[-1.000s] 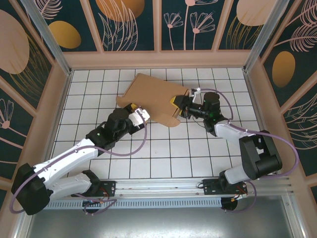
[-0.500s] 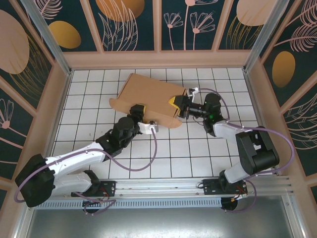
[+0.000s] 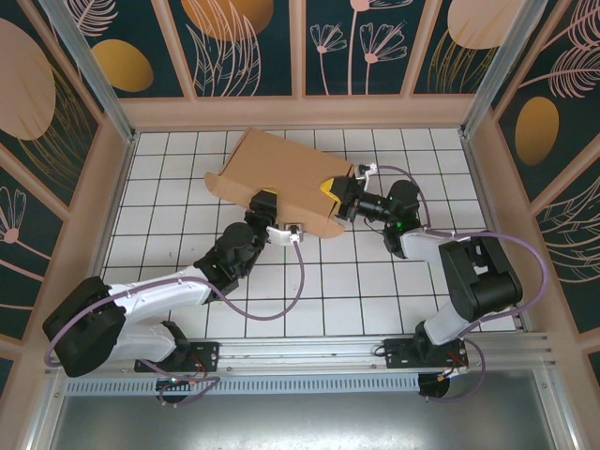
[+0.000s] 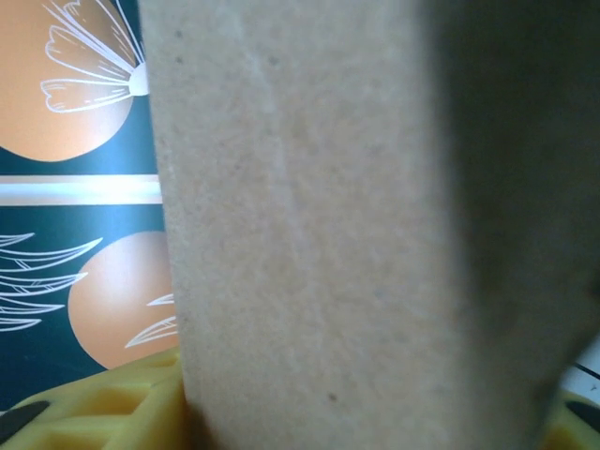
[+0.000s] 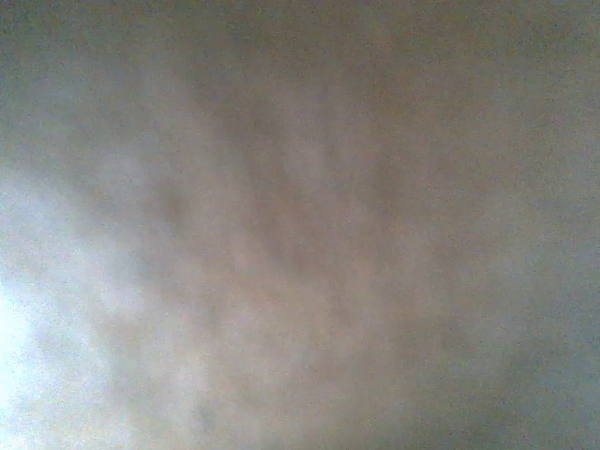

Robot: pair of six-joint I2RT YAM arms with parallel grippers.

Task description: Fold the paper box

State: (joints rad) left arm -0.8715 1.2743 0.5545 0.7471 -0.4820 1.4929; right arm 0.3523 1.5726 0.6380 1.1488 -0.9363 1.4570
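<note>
Nearest, the left gripper (image 3: 265,208) straddles the near edge of the plain brown cardboard paper box (image 3: 281,173). Its yellow fingers (image 4: 94,412) flank the board, but I cannot tell whether they pinch it. Just beyond, the right gripper (image 3: 334,191) is clamped on the box's right edge. The box is held up mid-far above the white gridded table (image 3: 169,187) and appears tilted. If the left hold is loose, the board could slip sideways and crease off its score line.

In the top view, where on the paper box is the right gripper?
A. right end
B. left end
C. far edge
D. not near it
A: the right gripper meets the paper box at its right end, touching the cardboard there.
</note>
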